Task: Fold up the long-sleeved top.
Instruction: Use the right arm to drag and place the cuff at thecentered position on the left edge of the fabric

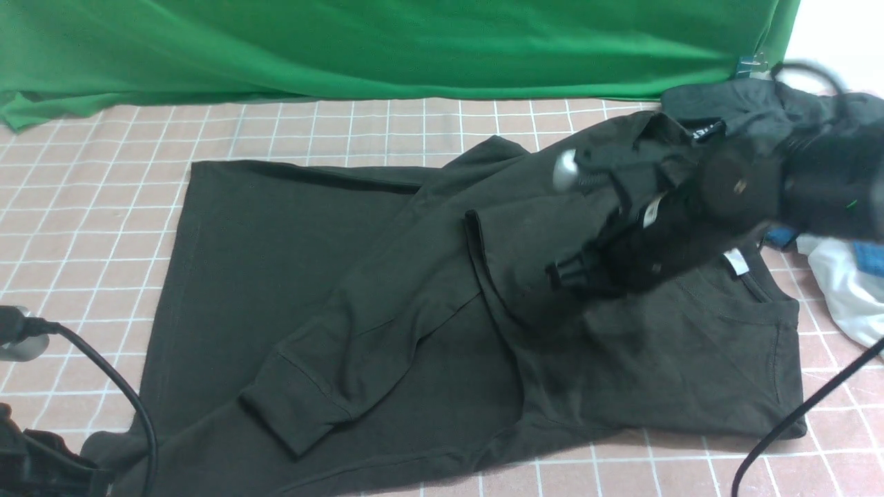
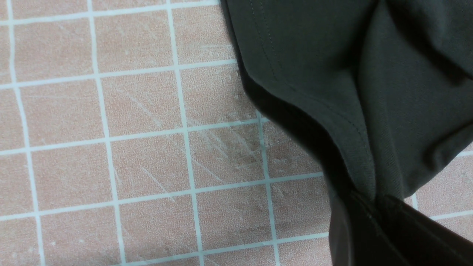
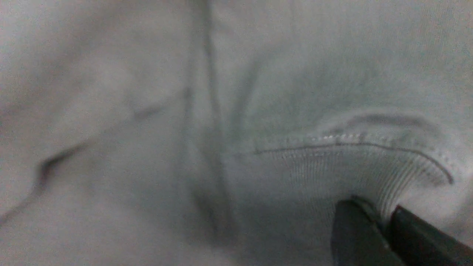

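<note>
At the desk's (image 1: 83, 207) left edge, the left gripper (image 2: 376, 201) is pinching a corner of the long-sleeved top (image 1: 276, 276) at its stitched hem (image 2: 295, 96), its jaws closed tight on the fabric just above the checked surface. From there the top is lying spread across the middle of the desk, hem to the left and neck to the right, with the body mostly flat but creasing along its near edge. One sleeve (image 1: 359, 324) is already lying folded inward, crossing the body on a slant with its cuff (image 1: 290, 407) resting near the front. Further right, the right gripper (image 3: 382, 216) is closing on a ribbed band of the same garment, the cloth nipped between its jaws; whether that band is the other cuff or the neckband is not telling clearly, as the arm is blurring in the front view. The neck label (image 1: 736, 262) is showing just beyond it. A dark grey garment (image 1: 746, 110) is sitting behind, apart from the work. By my reading the fold is sitting at an early-to-middle stage: one sleeve in, the second sleeve being dealt with, and the body folds remaining.
</note>
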`<act>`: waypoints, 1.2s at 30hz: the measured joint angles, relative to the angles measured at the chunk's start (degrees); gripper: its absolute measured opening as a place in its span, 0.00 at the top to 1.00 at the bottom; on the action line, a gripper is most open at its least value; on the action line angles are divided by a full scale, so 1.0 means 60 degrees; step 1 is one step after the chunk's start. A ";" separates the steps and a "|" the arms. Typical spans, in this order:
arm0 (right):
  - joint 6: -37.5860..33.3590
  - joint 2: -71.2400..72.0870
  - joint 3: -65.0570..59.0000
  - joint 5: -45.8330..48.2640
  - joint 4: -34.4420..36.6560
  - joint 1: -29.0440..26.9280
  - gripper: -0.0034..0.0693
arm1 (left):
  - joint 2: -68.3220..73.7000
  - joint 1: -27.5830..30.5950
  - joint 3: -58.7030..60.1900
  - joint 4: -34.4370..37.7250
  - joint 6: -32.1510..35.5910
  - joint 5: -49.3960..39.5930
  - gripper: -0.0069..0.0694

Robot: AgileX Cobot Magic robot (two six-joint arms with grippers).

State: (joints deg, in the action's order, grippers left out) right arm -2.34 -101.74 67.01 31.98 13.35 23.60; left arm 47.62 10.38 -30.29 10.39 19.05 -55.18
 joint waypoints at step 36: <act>-0.1542 -0.4583 0.9445 0.2375 0.0001 0.0000 0.67 | 0.0000 0.0000 0.0000 0.0008 0.0023 0.0000 0.86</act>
State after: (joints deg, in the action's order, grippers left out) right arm -11.60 -129.24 123.68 46.22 13.36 23.60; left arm 47.62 10.38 -30.29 10.44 19.18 -55.18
